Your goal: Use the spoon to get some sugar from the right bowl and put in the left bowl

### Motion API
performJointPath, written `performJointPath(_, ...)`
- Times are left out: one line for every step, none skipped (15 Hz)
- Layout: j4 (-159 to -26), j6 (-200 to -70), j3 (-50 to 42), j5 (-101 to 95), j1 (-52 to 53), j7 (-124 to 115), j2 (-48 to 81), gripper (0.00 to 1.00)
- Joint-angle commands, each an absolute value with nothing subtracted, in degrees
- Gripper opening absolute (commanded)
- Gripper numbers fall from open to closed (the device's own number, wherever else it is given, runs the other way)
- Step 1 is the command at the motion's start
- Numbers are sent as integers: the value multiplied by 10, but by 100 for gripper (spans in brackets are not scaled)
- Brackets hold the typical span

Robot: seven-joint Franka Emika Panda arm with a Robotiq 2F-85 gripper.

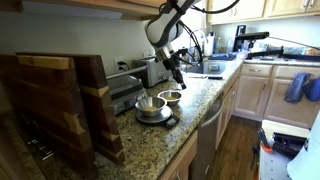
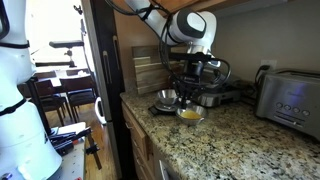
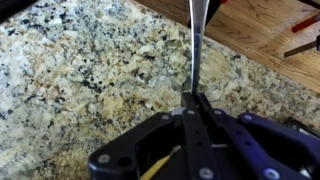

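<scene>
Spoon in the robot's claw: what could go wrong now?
1. The gripper pinches the thin spoon only at one end, so it might twist or slip when it digs in.
2. The right bowl and left bowl stand close together near the counter edge. A bump could knock one.
3. A scoop could spill onto the speckled counter on the way across.

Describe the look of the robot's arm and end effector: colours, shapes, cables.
The arm is glossy white, built of rounded, bulbous segments with darker joints. A thin black cable loops off it in an exterior view. The end effector is black and angular, its linked fingers narrowing to a point. The wrist view shows round screw heads on its body.
</scene>
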State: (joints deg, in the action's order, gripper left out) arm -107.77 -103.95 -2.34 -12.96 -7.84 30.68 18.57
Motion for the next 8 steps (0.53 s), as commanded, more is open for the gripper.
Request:
performJointPath(-1077, -1037, -24, -142, -74, 296, 186, 4)
performJointPath(-1076, -1037, -26, -152, -71, 287, 187, 3)
performJointPath(-1073, -1034, -27, -166, -66, 278, 191, 3)
performJointPath(-1067, -1027, -27, -181, -62, 272, 197, 3)
performJointPath(-1060, -1020, -27, -194, -59, 269, 205, 3)
performJointPath(-1051, -1014, -27, -208, -55, 265, 215, 3)
performJointPath(-1044, -1010, -26, -219, -52, 264, 225, 3)
performJointPath(-1038, -1007, -25, -229, -48, 264, 237, 3)
